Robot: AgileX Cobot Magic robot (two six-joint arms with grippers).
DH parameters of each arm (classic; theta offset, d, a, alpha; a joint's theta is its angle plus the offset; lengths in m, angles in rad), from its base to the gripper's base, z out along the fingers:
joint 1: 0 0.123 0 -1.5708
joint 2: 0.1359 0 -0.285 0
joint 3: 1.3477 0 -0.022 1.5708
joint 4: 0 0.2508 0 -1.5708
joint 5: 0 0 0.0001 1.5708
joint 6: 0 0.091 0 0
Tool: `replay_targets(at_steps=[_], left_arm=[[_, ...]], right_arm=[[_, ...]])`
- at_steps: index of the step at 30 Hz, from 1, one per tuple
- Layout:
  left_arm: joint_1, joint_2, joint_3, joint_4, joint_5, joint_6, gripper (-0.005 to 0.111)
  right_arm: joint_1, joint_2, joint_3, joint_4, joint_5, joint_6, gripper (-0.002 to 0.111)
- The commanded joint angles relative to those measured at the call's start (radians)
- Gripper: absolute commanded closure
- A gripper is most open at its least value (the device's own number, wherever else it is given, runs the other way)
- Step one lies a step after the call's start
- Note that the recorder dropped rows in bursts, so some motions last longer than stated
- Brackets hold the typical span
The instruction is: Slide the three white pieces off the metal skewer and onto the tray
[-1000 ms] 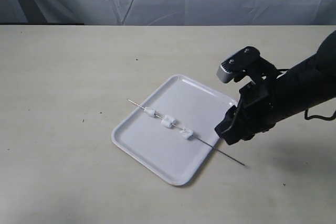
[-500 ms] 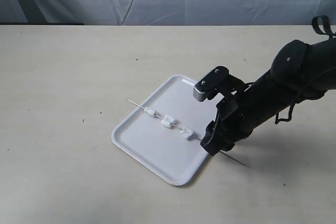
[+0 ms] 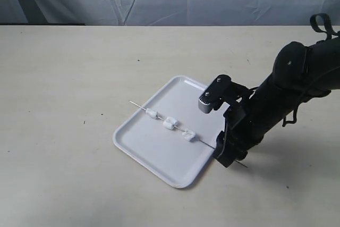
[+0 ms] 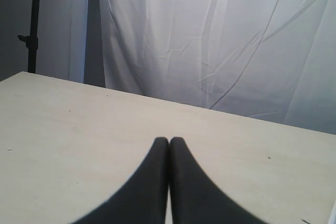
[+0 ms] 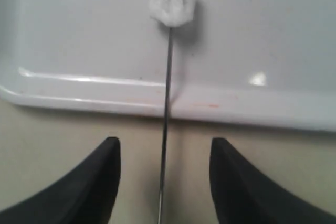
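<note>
We see the tray (image 3: 154,155) lying askew on the pale table (image 3: 64,78), a little right of the centre of the exterior view, with one corner pointing toward the lower edge of the frame. The metal skewer (image 3: 139,106) lies slantwise across it from upper left to lower right. Its upper-left tip sticks out past the rim over the table. Its lower-right end crosses the opposite rim and passes behind the right gripper (image 3: 225,157), the tip showing again beyond it.

All three white pieces are threaded on the rod above the tray floor. They are the upper-left piece (image 3: 152,114), the middle piece (image 3: 170,124) and the lower-right piece (image 3: 187,135), each apart from the next with metal showing between.

The right gripper reaches in from the right of the frame and sits low at the tray's lower-right rim. Its wrist view makes the jaws plain. The right gripper (image 5: 165,141) stands wide, with one dark finger (image 5: 105,182) on either side of the metal skewer (image 5: 167,77) and neither touching it (the rod runs down the middle of the gap). There the rod crosses the rim of the tray (image 5: 79,85) and enters the lower-right piece (image 5: 172,1).

The left gripper (image 4: 169,148) does not show in the exterior view. In its own wrist view we find its two dark fingers pressed tip to tip with nothing between them, above the table, with a white curtain (image 4: 220,51) behind.
</note>
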Motion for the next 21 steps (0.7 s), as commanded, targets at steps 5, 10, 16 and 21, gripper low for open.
replay_targets(at_steps=[5,10,16,21], left_arm=[[0.002,-0.005,0.001,-0.014,0.006,-0.005,0.107],[0.002,-0.005,0.001,-0.014,0.006,-0.005,0.107],[0.002,-0.005,0.001,-0.014,0.003,-0.005,0.107],[0.002,-0.005,0.001,-0.011,-0.028,-0.005,0.107]], right_arm=[[0.001,-0.007,-0.003,-0.104,0.022,0.091,0.058],[0.001,0.036,-0.003,-0.102,0.027,0.091,0.058],[0.001,0.053,-0.003,-0.104,0.027,0.091,0.073],[0.001,0.053,-0.003,-0.138,0.020,0.100,0.108]])
